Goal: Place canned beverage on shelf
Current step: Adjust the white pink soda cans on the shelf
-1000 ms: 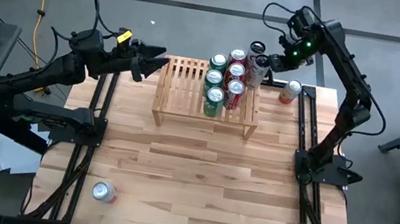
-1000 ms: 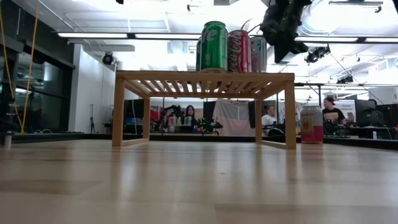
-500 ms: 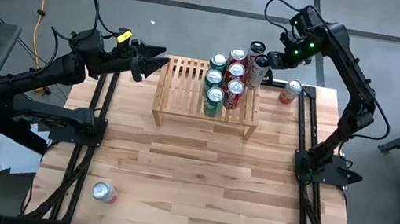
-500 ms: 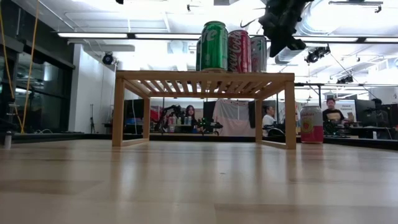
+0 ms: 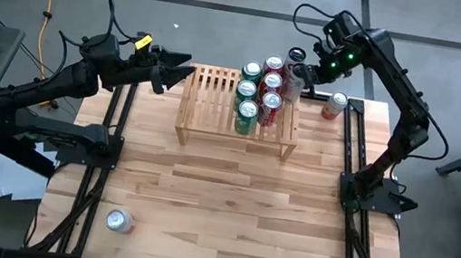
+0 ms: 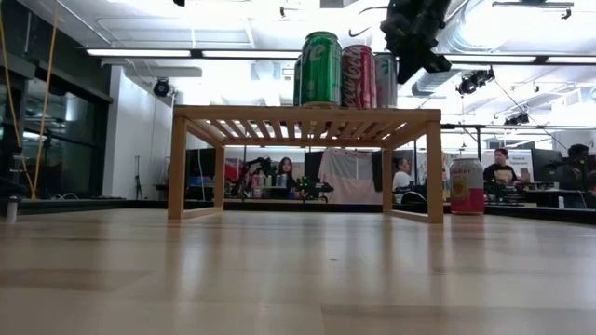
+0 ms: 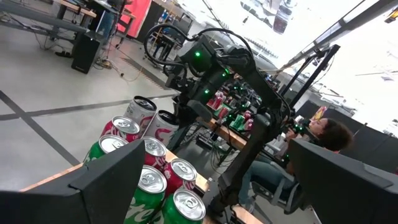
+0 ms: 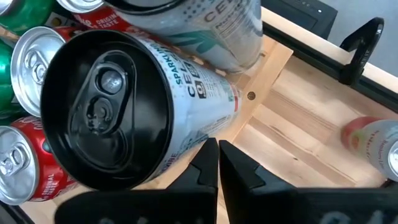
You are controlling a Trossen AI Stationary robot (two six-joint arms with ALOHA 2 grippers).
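Note:
The shelf (image 5: 238, 107), a low light-wood slatted rack, stands at the table's far middle. Several green, red and white cans stand upright on its right half (image 6: 340, 74). Two white cans with black tops (image 5: 296, 63) stand at its far right corner. My right gripper (image 5: 306, 70) hangs shut, slanting down, just right of the nearer black-topped can (image 8: 118, 106). My left gripper (image 5: 180, 70) waits open and level, off the shelf's far left corner, holding nothing. In the left wrist view its fingers (image 7: 106, 180) frame the cans from afar. My right gripper has its shut fingertips (image 8: 210, 152) right beside the upper side wall of the nearer black-topped can, coming from above and from the table's right. I cannot tell whether they touch it. The can stands upright on the shelf.
A pink can (image 5: 335, 105) stands on the table right of the shelf, also seen in the low view (image 6: 466, 186). A silver can (image 5: 119, 220) stands near the table's near left corner. The wide table middle (image 5: 230, 193) is bare wood. People sit in the room beyond.
My right gripper has drifted a little toward the table's left along the far edge, rising slightly. It stays shut beside the black-topped cans. The cans and the left arm have kept still.

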